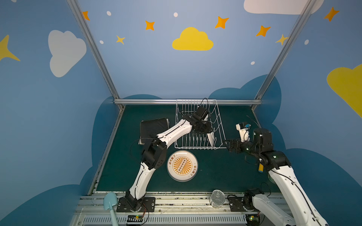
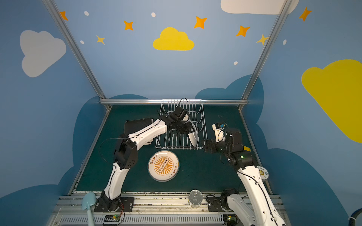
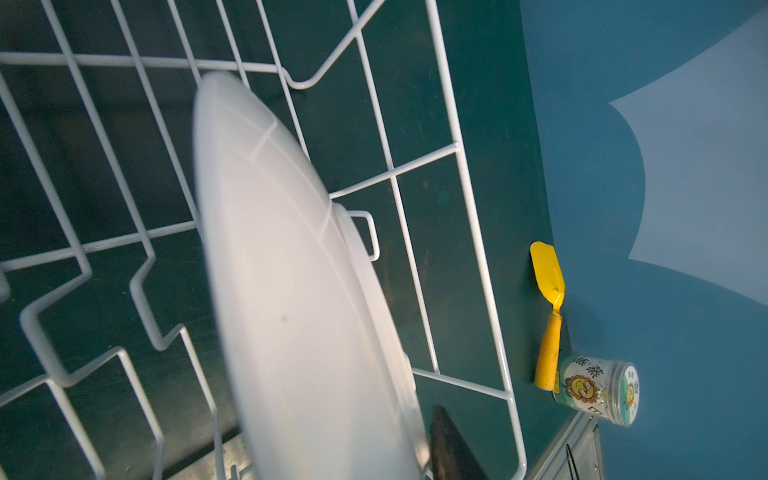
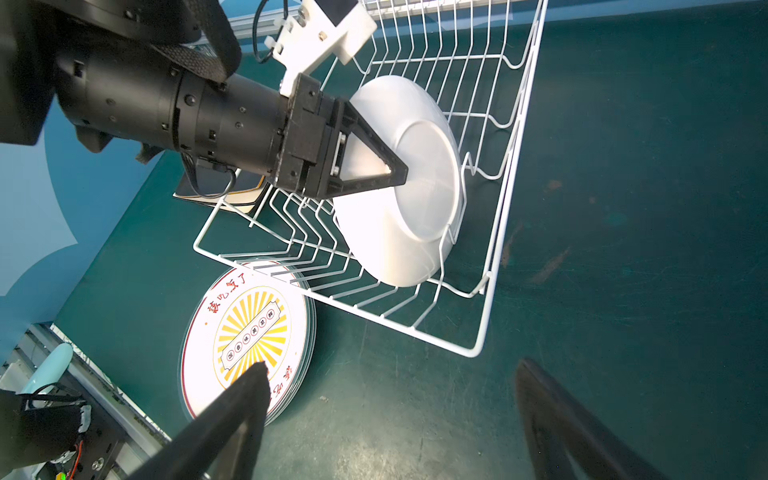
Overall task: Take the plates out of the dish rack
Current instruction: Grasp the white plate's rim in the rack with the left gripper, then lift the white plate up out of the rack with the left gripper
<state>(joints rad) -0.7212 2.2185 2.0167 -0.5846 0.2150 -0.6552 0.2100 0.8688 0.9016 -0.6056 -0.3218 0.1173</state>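
The dark green worktop (image 1: 225, 176) carries a white wire rack (image 1: 218, 125) toward the back, stacked round plates (image 1: 182, 166) lying flat just in front of it, square plates (image 1: 153, 127) stacked to its left with a black one on top, and a yellow trowel (image 3: 548, 286) just beside a jar (image 3: 598, 388) by the right wall.

Dish rack (image 4: 473, 354): white wire. Racked plate (image 4: 399, 241): plain white. Tabletop plate (image 1: 182, 166): white, orange sunburst, red lettering. Square plate (image 1: 152, 126): black. Table (image 1: 225, 172): dark green. Walls (image 1: 176, 74): blue, yellow clouds, orange stars. Trowel (image 3: 547, 270): yellow, orange handle.
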